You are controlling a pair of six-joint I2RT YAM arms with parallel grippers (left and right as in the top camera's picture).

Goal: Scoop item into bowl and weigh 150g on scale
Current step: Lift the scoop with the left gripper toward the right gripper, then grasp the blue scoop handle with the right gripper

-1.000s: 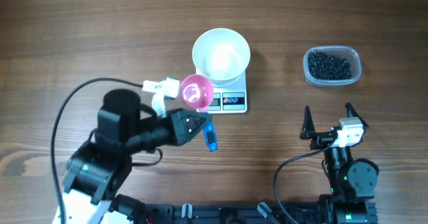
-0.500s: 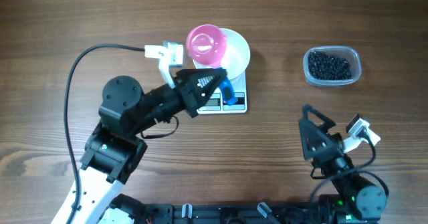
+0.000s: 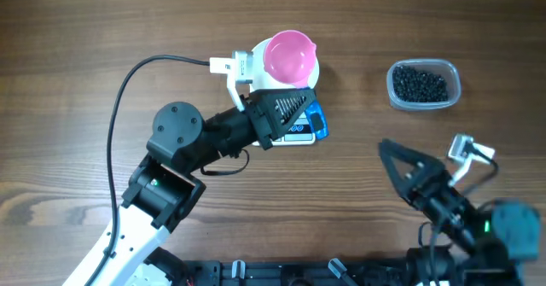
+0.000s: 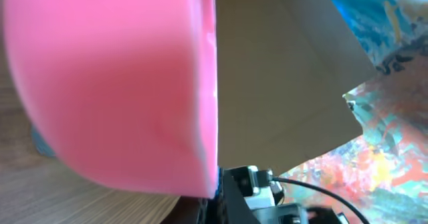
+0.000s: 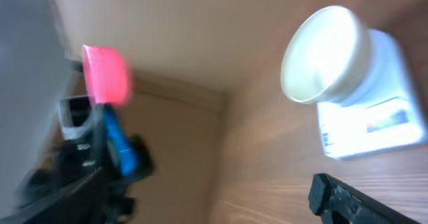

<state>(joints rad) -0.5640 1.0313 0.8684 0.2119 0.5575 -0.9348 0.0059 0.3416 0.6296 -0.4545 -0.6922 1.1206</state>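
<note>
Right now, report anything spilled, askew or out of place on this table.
No spill: the black beads all sit in the clear tub, and the white bowl rests on the scale. One oddity: the pink scoop hangs over the bowl looking empty.

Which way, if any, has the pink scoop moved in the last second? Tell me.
Yes. In the overhead view the scoop went up-frame and right, from the near-left corner of the scale to over the bowl.
</note>
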